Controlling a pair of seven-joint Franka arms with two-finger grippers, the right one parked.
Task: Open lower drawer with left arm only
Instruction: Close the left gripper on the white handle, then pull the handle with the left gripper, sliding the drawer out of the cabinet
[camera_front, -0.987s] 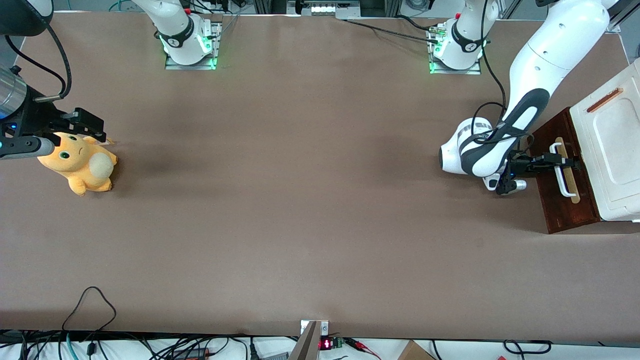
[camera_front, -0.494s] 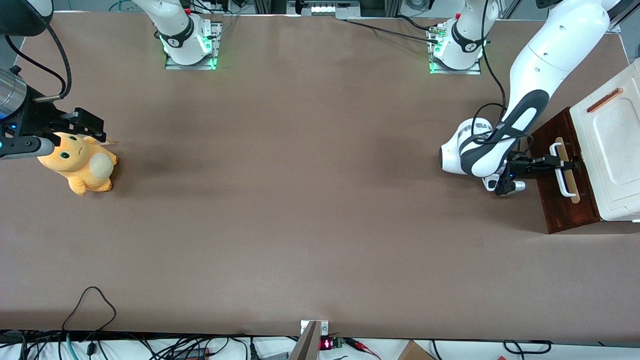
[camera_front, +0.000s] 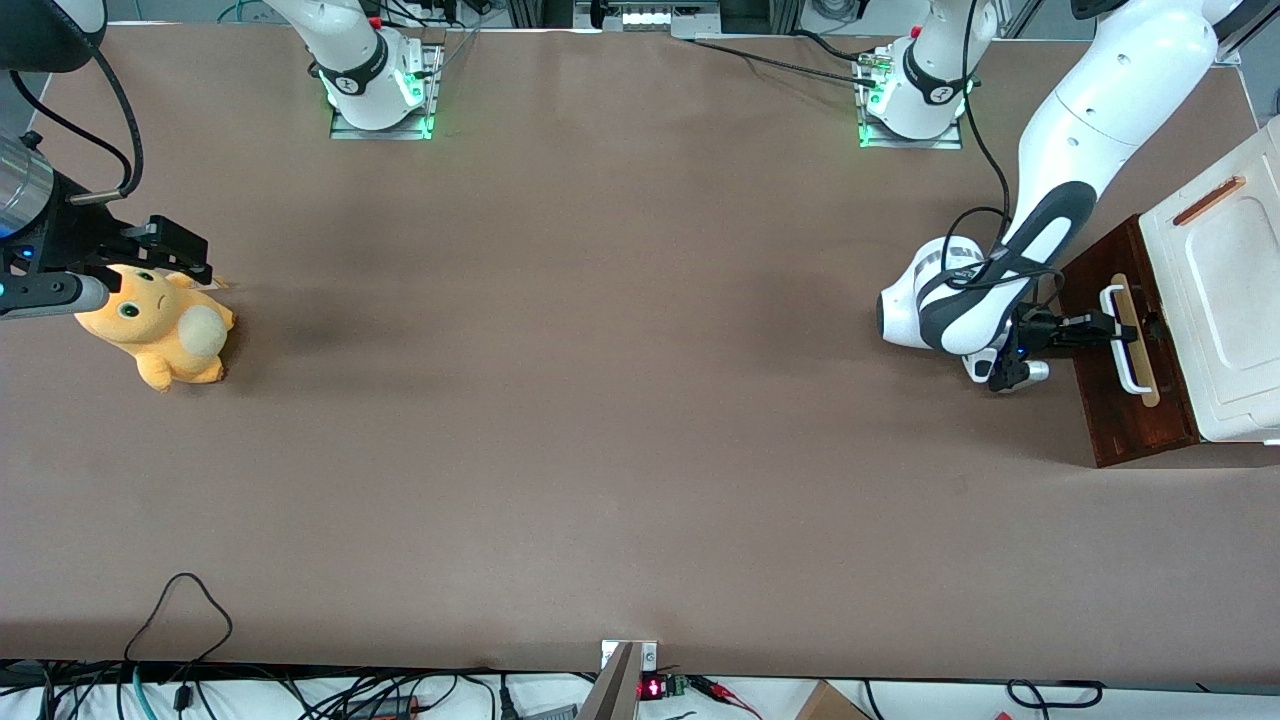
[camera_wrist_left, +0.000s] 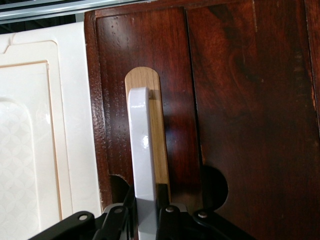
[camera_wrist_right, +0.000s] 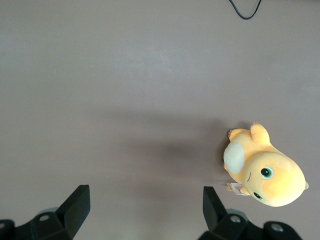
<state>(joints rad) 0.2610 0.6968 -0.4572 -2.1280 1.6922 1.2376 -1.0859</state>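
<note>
We see the lower drawer (camera_wrist_left: 240, 100) made of dark red-brown wood that looks smooth and a little shiny, with a pale wood strip (camera_wrist_left: 155, 130) and a glossy white bar handle (camera_wrist_left: 142, 155) that the black plastic gripper (camera_front: 1105, 327) of the shiny white left arm (camera_front: 1090, 110) is closed on. The white cabinet (camera_front: 1225, 290) beside it looks like matt plastic. The brown table (camera_front: 600, 400) looks flat and dull, and the orange toy (camera_front: 160, 330) on it is soft, fuzzy cloth.
</note>
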